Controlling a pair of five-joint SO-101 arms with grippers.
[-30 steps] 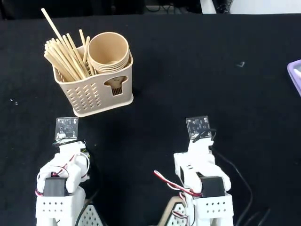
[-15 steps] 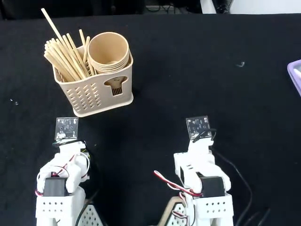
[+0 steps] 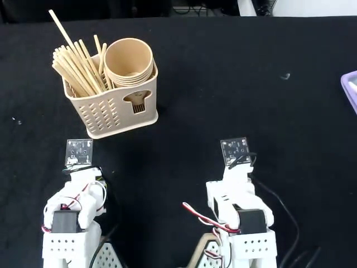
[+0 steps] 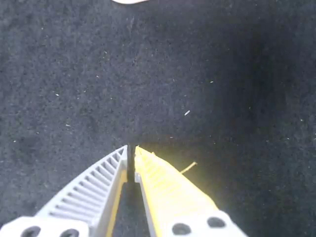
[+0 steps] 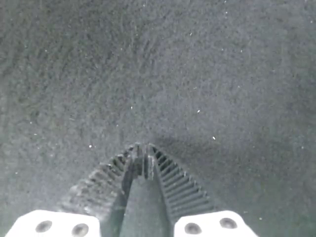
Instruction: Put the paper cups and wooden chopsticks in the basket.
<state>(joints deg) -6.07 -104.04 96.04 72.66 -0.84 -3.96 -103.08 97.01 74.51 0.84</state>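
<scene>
A cream slotted basket (image 3: 111,109) stands at the back left of the black table. Several wooden chopsticks (image 3: 75,61) lean in its left half, and a stack of paper cups (image 3: 129,60) sits in its right half. Both arms are folded back at the near edge, well short of the basket. My left gripper (image 4: 132,149) is shut with nothing in it, low over bare black cloth. My right gripper (image 5: 143,147) is shut and empty too, over the same cloth. A sliver of the basket's pale base (image 4: 129,1) shows at the edge of the left wrist view.
A purple container (image 3: 350,88) pokes in at the table's right edge. A tiny speck (image 3: 285,76) lies on the cloth at the back right. Cables (image 3: 279,206) trail beside the right arm's base.
</scene>
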